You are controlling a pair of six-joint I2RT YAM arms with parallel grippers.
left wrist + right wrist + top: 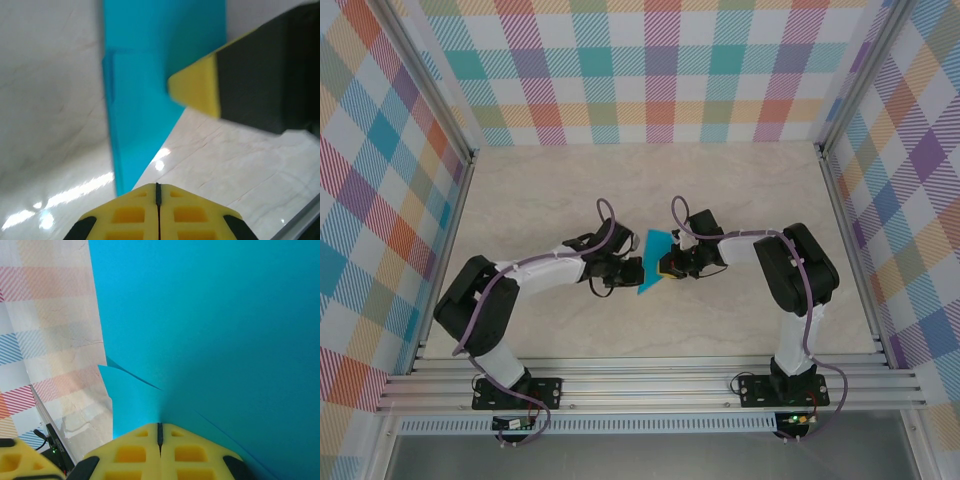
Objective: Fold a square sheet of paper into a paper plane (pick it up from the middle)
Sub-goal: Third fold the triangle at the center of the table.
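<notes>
Pinching teal paper [653,262] edge, wide tabletop [740,190] around

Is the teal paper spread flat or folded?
Folded: the teal paper is a narrow pointed shape, and the left wrist view shows one layer overlapping another.

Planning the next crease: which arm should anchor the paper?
Right, probably. The right pincer is shut with the square sheet of paper running straight into its seam. The left pincer is shut beside the sheet's narrow tip, grip unclear, so it looks freer to let go and press.
</notes>
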